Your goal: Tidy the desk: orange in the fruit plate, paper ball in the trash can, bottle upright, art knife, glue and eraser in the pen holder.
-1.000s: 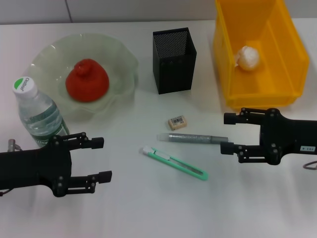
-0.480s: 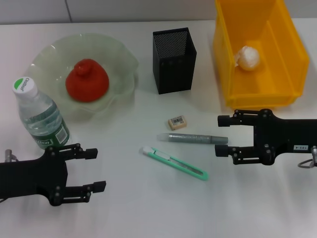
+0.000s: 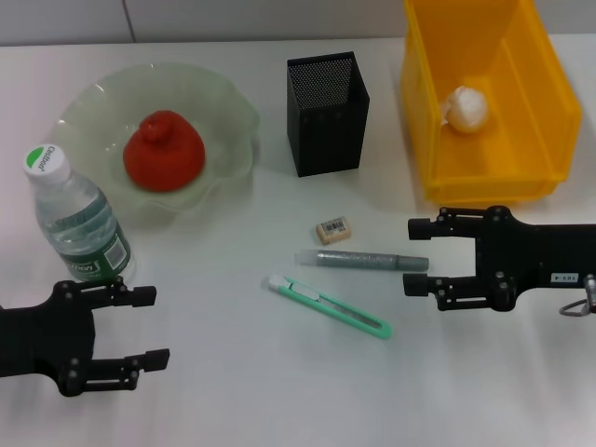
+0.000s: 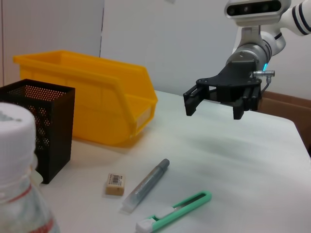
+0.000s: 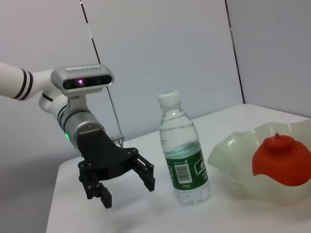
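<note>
**A:** White desk (image 3: pixel 233 391) against a pale wall, and most of the tidying looks done. Where do things stand?

**B:** As I read it, three items are settled. The orange (image 3: pixel 164 151) sits in the fruit plate (image 3: pixel 228 107), the paper ball (image 3: pixel 466 108) lies in the yellow trash can (image 3: pixel 535 88), and the bottle (image 3: pixel 76 221) stands upright just beside the plate. What's left lies loose in front of the pen holder (image 3: pixel 326 112): the eraser (image 3: pixel 332 230) nearest it, then the glue (image 3: pixel 361 260), then the art knife (image 3: pixel 328 305).

**A:** And the arms?

**B:** The right gripper (image 3: pixel 417 255) hovers at the glue's dark cap end, fingers spread wide, one on each side of the stick's line. The left gripper (image 3: pixel 147 327) is low at the near left, below the bottle, fingers also wide apart and holding nothing.

**A:** So the glue is probably next. What could spoil it?

**B:** It's a slim round stick lying flat, so if the fingers close off-centre it may roll or skid toward the knife. A grip right at the cap end would let the long body droop, and then it could catch the holder's mesh rim instead of dropping in. The eraser is close enough to get nudged too.

**A:** Anything on the left?

**B:** The bottle. It's tall and standing near that gripper; a careless sweep upward could tip it and undo a finished step.
</note>
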`<state>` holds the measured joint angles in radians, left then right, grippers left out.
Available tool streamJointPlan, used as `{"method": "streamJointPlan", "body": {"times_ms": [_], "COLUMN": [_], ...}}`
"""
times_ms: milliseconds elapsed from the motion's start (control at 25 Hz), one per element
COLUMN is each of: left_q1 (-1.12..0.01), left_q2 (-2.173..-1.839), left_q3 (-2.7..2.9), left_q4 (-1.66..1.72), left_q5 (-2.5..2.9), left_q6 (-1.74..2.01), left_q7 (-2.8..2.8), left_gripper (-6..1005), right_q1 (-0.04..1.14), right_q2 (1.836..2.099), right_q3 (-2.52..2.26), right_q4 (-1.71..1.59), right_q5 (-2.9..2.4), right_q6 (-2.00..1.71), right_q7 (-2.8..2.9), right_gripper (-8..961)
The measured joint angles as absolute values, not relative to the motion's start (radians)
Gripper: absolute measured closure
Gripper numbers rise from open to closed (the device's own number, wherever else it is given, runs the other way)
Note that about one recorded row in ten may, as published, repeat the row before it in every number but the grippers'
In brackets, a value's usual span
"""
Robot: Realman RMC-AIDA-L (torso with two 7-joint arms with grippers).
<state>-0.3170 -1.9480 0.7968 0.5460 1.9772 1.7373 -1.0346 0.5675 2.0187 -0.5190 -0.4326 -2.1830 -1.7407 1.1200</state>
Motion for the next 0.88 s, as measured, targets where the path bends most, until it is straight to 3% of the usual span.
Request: {"method": "streamJointPlan", "body": {"times_ms": [320, 720, 880], "left_q1": [-0.312, -0.309, -0.308], "left_q2": [-1.929, -1.932, -1.936], "left_q3": [0.786, 0.786, 0.785], "left_q4": [0.550, 0.547, 0.547], "left_q5": [1.977, 1.977, 1.977], "left_q6": [1.778, 1.768, 1.766], "left_q7": [-1.047, -1.040, -1.040], "left_gripper": [222, 222, 222], "right_q1": [0.570, 0.607, 0.620], "right_q2": [2.019, 2.017, 2.031], "right_q3": [-0.520, -0.549, -0.629], "right_q4": [-0.433, -0.469, -0.596], "right_q5": [-2.183, -2.183, -2.183], "right_q6": [-1.741, -1.750, -1.755], "right_q7": [1.124, 1.204, 1.327], "right_gripper": [194, 194, 194]}}
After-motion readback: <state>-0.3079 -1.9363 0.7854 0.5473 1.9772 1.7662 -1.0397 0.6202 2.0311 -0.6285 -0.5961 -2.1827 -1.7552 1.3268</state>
